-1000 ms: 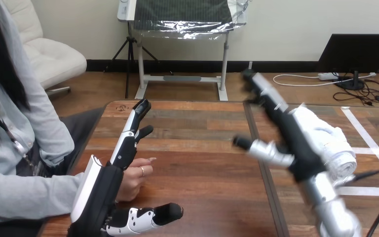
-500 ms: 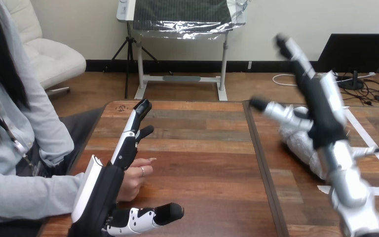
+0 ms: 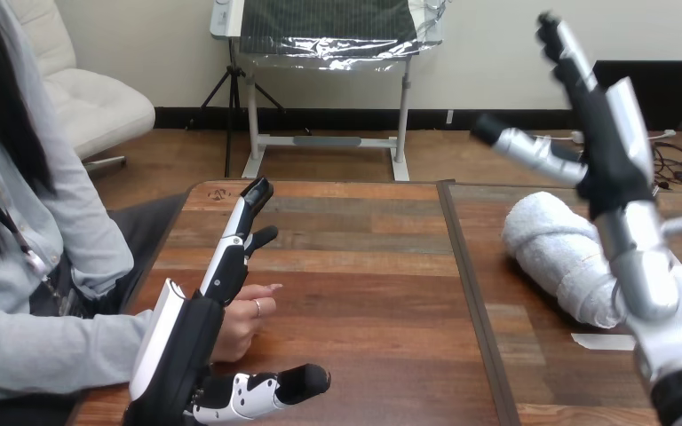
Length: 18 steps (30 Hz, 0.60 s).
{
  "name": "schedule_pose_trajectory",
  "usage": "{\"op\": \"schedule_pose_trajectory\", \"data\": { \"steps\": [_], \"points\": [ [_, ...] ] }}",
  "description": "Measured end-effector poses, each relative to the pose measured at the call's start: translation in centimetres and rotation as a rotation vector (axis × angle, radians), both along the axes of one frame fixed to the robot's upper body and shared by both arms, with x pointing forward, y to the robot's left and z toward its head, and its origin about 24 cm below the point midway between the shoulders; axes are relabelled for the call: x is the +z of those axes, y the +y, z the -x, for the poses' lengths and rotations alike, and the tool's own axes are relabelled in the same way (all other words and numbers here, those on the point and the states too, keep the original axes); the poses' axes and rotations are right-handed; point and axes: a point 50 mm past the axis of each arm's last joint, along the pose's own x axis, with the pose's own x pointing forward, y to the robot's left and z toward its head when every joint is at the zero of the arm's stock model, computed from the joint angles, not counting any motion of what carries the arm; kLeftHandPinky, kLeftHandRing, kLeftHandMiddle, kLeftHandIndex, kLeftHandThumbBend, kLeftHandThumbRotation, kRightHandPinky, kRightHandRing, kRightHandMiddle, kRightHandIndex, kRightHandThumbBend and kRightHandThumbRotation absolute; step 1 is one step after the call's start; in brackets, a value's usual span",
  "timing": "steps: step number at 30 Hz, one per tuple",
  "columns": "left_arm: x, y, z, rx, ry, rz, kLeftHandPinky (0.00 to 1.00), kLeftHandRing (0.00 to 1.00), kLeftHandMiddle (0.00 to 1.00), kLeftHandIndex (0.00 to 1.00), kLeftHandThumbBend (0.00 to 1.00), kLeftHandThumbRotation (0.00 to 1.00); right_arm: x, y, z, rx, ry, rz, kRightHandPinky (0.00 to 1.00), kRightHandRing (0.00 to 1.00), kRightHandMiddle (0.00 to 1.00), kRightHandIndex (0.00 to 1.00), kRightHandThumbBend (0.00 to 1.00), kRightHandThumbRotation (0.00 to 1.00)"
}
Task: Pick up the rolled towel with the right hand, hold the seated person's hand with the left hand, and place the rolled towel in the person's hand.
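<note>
Rolled towel [image 3: 555, 253] lies on the counter [image 3: 364, 266] near its right edge, and we see our right hand [image 3: 608, 142] raised above it and clear of it, released, fingers straight and thumb spread wide. Our left hand [image 3: 186, 342] sits by the counter's near left corner, also released, fingers straight toward the far edge, thumb out along the near edge. The person's hand [image 3: 244, 319] rests by the left edge, just beside our left palm, between fingers and thumb.
</note>
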Motion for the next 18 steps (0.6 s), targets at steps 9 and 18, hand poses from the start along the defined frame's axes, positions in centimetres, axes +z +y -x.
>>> {"op": "schedule_pose_trajectory", "data": {
  "steps": [9, 18],
  "points": [
    [0.0, 0.0, 0.0, -0.001, 0.001, 0.001, 0.93, 1.0, 1.0, 1.0, 1.0, 0.67, 1.4, -1.1, -1.4, -0.076, 0.035, 0.035, 0.85, 0.92, 0.95, 0.98, 1.0, 0.58],
    [0.0, 0.0, 0.0, -0.002, 0.001, 0.002, 0.94, 1.0, 1.0, 1.0, 1.0, 0.65, 2.0, -2.1, -2.5, -0.147, 0.109, 0.059, 0.8, 0.9, 0.95, 0.99, 1.0, 0.56]
  ]
}}
